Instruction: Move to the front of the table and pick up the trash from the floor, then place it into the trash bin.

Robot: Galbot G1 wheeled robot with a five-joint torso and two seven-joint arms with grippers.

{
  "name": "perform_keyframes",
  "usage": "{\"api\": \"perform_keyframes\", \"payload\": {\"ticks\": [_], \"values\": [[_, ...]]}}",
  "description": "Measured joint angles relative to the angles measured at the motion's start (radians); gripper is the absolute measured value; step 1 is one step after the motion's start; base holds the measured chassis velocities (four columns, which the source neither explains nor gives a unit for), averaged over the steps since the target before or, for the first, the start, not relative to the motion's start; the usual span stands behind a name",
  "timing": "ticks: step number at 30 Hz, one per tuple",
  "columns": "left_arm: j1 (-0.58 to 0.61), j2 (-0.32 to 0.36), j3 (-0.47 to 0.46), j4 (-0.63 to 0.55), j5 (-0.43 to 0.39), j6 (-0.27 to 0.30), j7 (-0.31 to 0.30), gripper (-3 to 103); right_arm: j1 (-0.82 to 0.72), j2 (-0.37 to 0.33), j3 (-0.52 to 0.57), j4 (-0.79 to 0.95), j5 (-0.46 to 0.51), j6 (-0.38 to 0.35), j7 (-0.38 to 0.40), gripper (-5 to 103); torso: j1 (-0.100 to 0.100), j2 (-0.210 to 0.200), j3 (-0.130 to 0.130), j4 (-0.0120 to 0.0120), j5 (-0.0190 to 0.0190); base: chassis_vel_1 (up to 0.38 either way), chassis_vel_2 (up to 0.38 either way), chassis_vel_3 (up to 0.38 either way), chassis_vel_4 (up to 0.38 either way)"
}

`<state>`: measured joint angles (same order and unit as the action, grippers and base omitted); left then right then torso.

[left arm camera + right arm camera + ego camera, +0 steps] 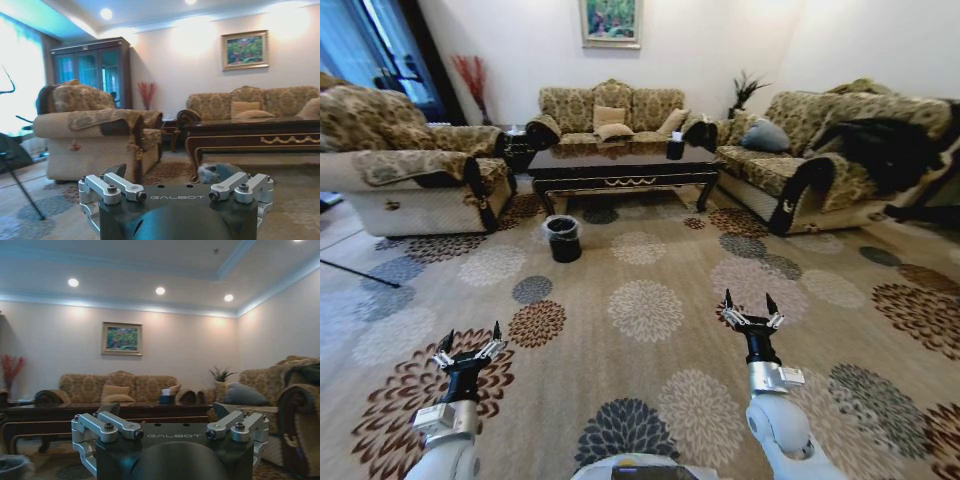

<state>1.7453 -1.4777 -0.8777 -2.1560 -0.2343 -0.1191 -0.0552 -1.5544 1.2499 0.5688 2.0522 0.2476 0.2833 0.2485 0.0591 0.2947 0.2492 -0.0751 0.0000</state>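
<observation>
The dark wooden table (pixel 620 160) stands far ahead on the patterned carpet floor (pixel 650 260), in front of the back sofa. The black trash bin (pixel 562 238) with its clear liner sits on the carpet before the table's left end. I cannot make out any trash on the floor from here. My left gripper (pixel 470 342) and right gripper (pixel 751 308) hover low over the near carpet, both open and holding nothing. In the left wrist view the table (pixel 260 132) and a bit of the bin (pixel 212 172) lie beyond the left gripper (pixel 175 175). The right wrist view has the table (pixel 100 412), bin (pixel 12 465) and right gripper (pixel 167 412).
A black tissue box (pixel 676 147) sits on the table. An armchair (pixel 410 160) stands on the left, a sofa (pixel 615 110) behind the table and another sofa (pixel 800 150) on the right. A thin dark stand leg (pixel 360 272) crosses the floor at far left. Open carpet stretches between me and the bin.
</observation>
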Motion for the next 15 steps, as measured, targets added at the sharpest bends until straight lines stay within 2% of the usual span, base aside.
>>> {"api": "perform_keyframes", "payload": {"ticks": [5,15], "values": [[0.000,0.000,0.000,0.000,0.000,0.000,0.000,100,0.000,0.000,0.000,0.000,0.000,0.000,0.000,100,0.000,-0.001,-0.001,-0.0010,0.0000,0.024,0.017,0.021,0.023],[0.000,0.000,0.000,0.000,0.000,0.000,0.000,100,0.000,0.000,0.000,0.000,0.000,0.000,0.000,100,-0.001,-0.002,-0.002,-0.0005,0.0000,0.000,0.000,0.000,0.000]]}}
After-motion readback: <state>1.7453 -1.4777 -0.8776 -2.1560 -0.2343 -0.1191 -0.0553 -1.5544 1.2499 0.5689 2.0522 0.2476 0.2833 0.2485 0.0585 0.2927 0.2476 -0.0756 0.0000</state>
